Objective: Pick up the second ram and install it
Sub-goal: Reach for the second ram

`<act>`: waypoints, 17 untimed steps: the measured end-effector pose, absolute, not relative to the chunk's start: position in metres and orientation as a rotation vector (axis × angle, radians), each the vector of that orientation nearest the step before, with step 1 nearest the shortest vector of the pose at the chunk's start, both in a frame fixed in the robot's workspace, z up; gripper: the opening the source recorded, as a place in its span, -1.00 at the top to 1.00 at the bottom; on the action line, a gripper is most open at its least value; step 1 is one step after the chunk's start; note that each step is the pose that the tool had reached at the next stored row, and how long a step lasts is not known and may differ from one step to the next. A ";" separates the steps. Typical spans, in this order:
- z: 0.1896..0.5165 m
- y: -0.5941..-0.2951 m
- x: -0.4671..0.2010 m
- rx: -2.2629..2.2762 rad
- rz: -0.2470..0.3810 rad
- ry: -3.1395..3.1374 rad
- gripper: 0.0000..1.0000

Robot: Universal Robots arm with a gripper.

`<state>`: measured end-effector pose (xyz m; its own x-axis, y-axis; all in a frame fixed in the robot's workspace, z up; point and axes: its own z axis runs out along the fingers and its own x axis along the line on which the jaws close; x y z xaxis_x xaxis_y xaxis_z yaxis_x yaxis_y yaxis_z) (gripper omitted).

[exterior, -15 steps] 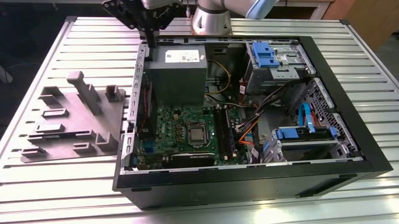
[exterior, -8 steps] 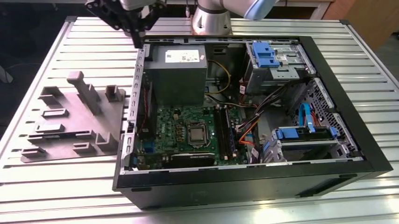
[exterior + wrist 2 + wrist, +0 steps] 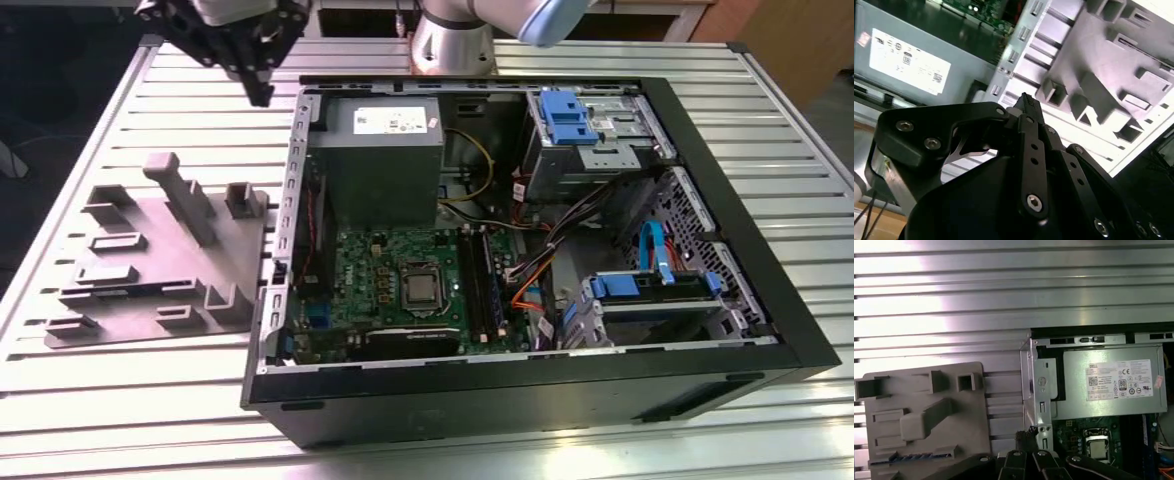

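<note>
Gripper: pressed together, empty, above the table by the case.
Ram: lay in the tray, unpicked.
Left: pickup and install.

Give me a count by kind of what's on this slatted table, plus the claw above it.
Open computer case: 1
Grey parts tray: 1
Second ram, standing in the tray: 1
Claw: 1
Total: 4
</note>
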<state>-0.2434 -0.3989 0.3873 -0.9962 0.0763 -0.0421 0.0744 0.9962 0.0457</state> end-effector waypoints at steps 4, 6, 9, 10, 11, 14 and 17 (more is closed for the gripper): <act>0.385 -0.399 -0.261 0.117 0.068 3.093 0.80; 0.384 -0.399 -0.270 0.117 0.069 3.092 0.80; 0.382 -0.400 -0.280 0.116 0.068 3.092 0.80; 0.381 -0.400 -0.283 0.116 0.068 3.092 0.80; 0.380 -0.400 -0.286 0.117 0.068 3.092 0.80; 0.378 -0.402 -0.292 0.117 0.068 3.092 0.80; 0.375 -0.404 -0.298 0.117 0.068 3.092 0.80</act>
<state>-0.2982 -0.4043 0.3752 -0.9961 0.0762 -0.0445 0.0742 0.9962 0.0459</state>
